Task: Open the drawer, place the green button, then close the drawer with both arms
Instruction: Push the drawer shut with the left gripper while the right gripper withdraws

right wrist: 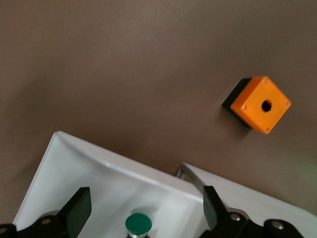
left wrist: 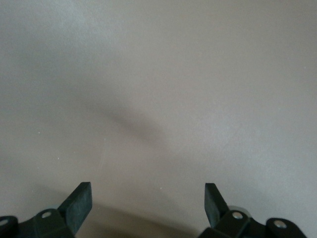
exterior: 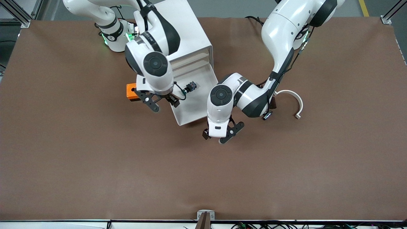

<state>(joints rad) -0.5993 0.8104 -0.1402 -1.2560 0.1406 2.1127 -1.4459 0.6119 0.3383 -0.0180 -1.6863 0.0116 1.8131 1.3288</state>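
Observation:
The drawer (exterior: 197,106), lowest in the white cabinet (exterior: 190,28), stands pulled out toward the front camera. The button (exterior: 190,86) lies in its tray, green cap (right wrist: 138,223) showing in the right wrist view. My right gripper (exterior: 163,103) hangs open over the drawer's edge on the right arm's side; in its wrist view the right gripper (right wrist: 147,196) holds nothing and its fingers stand apart from the button. My left gripper (exterior: 221,135) is open and empty, well above the table beside the drawer's front corner. The left gripper (left wrist: 148,191) sees only a plain surface.
An orange box with a hole (exterior: 131,92) sits on the table beside the drawer, toward the right arm's end; the orange box (right wrist: 261,104) also shows in the right wrist view. A white curved piece (exterior: 299,99) lies toward the left arm's end.

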